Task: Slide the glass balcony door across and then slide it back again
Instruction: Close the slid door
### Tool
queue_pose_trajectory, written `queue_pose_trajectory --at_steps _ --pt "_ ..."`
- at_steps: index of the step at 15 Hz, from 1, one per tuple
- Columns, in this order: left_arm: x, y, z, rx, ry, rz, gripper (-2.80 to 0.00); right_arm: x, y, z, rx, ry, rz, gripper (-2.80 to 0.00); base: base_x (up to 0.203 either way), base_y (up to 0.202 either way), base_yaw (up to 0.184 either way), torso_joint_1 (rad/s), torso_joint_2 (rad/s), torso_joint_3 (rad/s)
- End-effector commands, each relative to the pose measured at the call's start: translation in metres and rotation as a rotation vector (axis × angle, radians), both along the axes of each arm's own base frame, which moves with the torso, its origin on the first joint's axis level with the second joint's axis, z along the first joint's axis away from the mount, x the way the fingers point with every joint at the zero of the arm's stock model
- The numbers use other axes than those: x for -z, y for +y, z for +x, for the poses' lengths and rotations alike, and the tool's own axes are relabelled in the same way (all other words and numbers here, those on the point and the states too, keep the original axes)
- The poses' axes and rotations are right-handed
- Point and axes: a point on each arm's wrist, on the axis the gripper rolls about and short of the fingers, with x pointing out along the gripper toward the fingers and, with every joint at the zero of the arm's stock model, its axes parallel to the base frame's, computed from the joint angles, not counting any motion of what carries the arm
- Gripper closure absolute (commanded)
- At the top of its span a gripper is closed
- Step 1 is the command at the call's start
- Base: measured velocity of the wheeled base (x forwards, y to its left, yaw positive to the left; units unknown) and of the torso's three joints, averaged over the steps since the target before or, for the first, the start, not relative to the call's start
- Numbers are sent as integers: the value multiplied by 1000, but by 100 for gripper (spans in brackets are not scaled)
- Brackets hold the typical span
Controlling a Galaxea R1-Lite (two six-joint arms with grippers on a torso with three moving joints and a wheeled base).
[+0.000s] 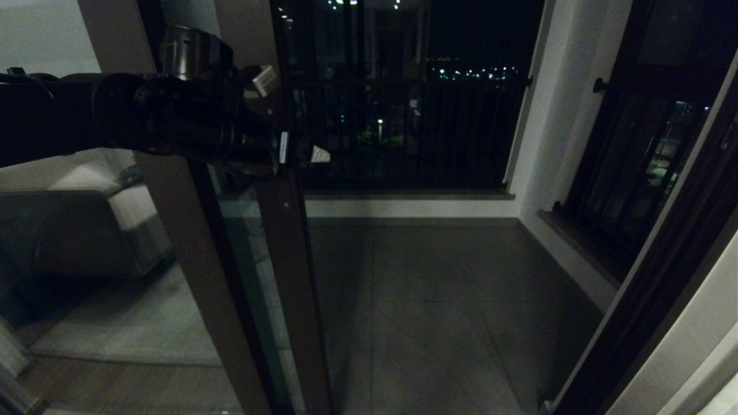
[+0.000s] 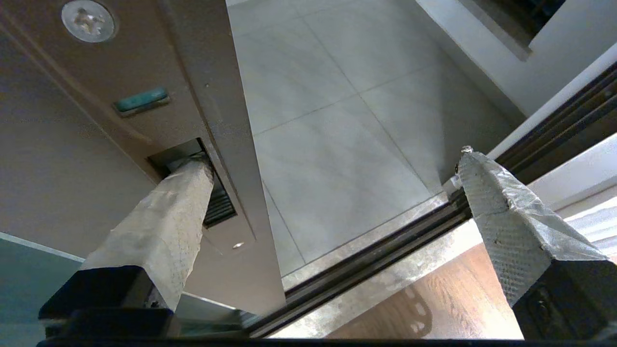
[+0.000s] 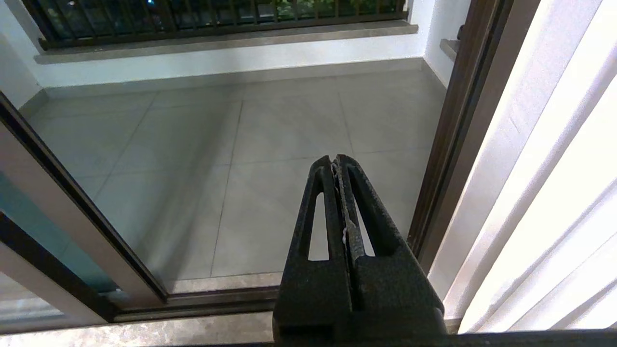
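The glass balcony door [image 1: 288, 259] stands left of centre in the head view, its dark brown edge stile facing a wide opening onto the balcony. My left gripper [image 1: 300, 151] reaches that stile at mid height. It is open [image 2: 329, 158]: one taped finger [image 2: 164, 217] is pushed into the recessed slot handle [image 2: 219, 202], and the other finger [image 2: 506, 217] hangs free over the threshold. The door's frame [image 3: 72, 226] also crosses the right wrist view. My right gripper [image 3: 336, 161] is shut on nothing, low near the right jamb, outside the head view. The door's top band is out of view.
The floor track [image 2: 376, 250] runs across the threshold. Beyond it lie the tiled balcony floor [image 1: 432, 300], a dark railing [image 1: 403, 127] and a barred window [image 1: 646, 150]. The dark right jamb [image 1: 663, 276] and a white curtain [image 3: 554, 168] bound the opening. A sofa [image 1: 69, 230] shows through the glass.
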Motion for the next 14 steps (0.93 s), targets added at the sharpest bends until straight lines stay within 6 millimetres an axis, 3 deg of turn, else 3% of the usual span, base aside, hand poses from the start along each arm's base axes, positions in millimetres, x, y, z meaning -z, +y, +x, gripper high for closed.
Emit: queue_pose_trajectory --at_steps 1,14 --pt "2 -5 0 17 3 0 -280 0 0 0 0 1 0 0 0 0 0 0 0 0" --pt "3 -21 -2 52 0 -1 -280 0 0 0 0 1 0 0 0 0 0 0 0 0"
